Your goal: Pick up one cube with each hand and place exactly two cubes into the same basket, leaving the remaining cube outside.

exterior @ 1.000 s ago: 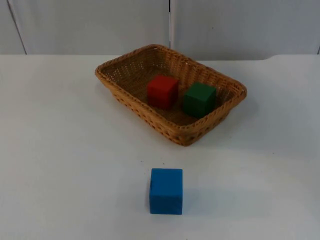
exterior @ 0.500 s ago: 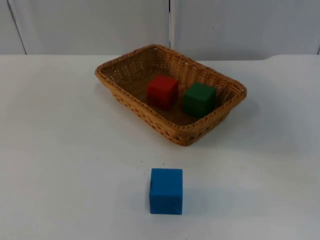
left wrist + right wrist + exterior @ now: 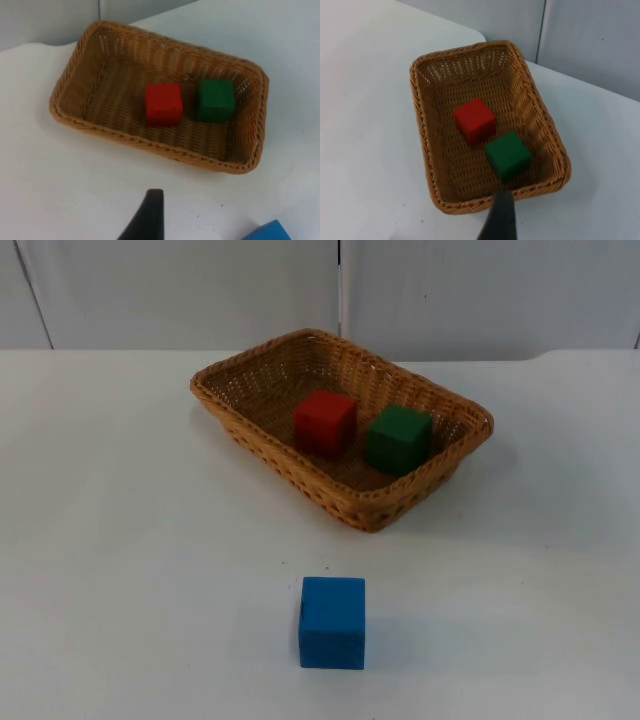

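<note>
White table (image 3: 120,540) against grey wall (image 3: 180,290). Wicker basket (image 3: 255,360) holding red cube (image 3: 325,422) with green cube (image 3: 398,438) just beside at 3 o'clock. Blue cube (image 3: 332,621) outside, at 6 o'clock. Only the claws moved since earlier. Claw state: cannot tell.

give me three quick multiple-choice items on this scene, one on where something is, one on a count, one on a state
1. Where is the blue cube?
A. inside the basket
B. on the table, outside the basket
C. on top of the red cube

2. How many cubes lie in the basket?
A. one
B. two
C. three

3. How do the red cube and green cube stand?
A. stacked
B. side by side, apart
C. one tipped over the rim

Answers:
1 B, it rests on the white table in front of the basket.
2 B, only red and green are inside.
3 B, a strip of wicker floor shows between them.
</note>
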Controlling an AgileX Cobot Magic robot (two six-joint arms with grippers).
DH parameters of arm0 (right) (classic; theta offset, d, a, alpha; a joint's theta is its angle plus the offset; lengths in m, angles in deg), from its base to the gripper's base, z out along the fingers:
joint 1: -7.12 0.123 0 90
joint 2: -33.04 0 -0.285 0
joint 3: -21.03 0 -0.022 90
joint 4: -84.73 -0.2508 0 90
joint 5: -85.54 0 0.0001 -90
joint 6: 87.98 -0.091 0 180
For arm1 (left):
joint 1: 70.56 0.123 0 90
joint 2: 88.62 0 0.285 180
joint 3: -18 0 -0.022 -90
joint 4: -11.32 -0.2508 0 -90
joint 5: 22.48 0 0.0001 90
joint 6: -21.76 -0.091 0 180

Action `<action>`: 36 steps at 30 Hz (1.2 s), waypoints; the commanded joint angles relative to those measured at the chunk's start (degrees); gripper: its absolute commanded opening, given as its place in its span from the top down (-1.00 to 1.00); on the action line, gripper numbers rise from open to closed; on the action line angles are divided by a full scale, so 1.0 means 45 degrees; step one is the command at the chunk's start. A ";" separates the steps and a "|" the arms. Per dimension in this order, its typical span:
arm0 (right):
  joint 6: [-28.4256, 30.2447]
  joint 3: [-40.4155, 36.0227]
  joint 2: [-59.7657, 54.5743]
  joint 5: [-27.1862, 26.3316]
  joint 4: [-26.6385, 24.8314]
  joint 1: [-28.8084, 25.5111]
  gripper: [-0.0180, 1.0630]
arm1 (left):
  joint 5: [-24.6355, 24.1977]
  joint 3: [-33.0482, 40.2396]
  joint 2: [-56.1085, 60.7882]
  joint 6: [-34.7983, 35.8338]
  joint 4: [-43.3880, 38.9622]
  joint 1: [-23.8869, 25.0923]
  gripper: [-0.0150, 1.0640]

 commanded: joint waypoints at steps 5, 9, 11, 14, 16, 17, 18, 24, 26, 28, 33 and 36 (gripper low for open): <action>-0.0080 -0.0755 0.1066 -0.0036 -0.0063 -0.0052 -0.26 | 0.0357 0.1045 0.1567 -0.0018 -0.0145 -0.0019 -0.71; -0.0080 -0.1304 0.1816 -0.0057 -0.0063 -0.0052 -0.26 | 0.0642 0.1859 0.2451 0.0004 -0.0145 -0.0019 -0.71; -0.0080 -0.1790 0.2483 -0.0084 -0.0063 -0.0052 -0.26 | 0.0917 0.2462 0.3153 0.0004 -0.0122 -0.0019 -0.71; -0.0080 -0.2105 0.3078 -0.0058 -0.0063 -0.0052 -0.26 | 0.0944 0.2849 0.3751 0.0004 -0.0122 -0.0019 -0.71; -0.0080 -0.2438 0.3643 -0.0058 -0.0063 -0.0052 -0.26 | 0.0944 0.3208 0.4290 0.0031 -0.0122 -0.0019 -0.71; -0.0080 -0.2586 0.3967 -0.0058 -0.0063 -0.0052 -0.26 | 0.0944 0.3365 0.4611 0.0058 -0.0122 -0.0019 -0.71; -0.0080 -0.2775 0.4286 -0.0058 -0.0063 -0.0052 -0.26 | 0.0944 0.3581 0.4945 0.0058 -0.0122 -0.0019 -0.71; -0.0080 -0.3747 0.5827 -0.0058 -0.0063 -0.0052 -0.26 | 0.0452 0.4116 0.6482 0.0298 -0.0178 -0.0019 -0.71; -0.0080 -0.3918 0.6135 -0.0058 -0.0063 -0.0052 -0.26 | 0.0279 0.4116 0.6823 0.0298 -0.0178 -0.0019 -0.71; -0.0080 -0.4276 0.6816 -0.0034 -0.0063 -0.0052 -0.26 | 0.0054 0.4116 0.7432 0.0298 -0.0429 -0.0019 -0.71; -0.0080 -0.4807 0.7936 0.0096 -0.0038 -0.0052 -0.26 | -0.0378 0.4116 0.8545 0.0606 -0.1018 -0.0019 -0.71; -0.0080 -0.5061 0.8475 0.0177 -0.0038 -0.0052 -0.26 | -0.0613 0.4116 0.9013 0.1054 -0.1521 -0.0019 -0.71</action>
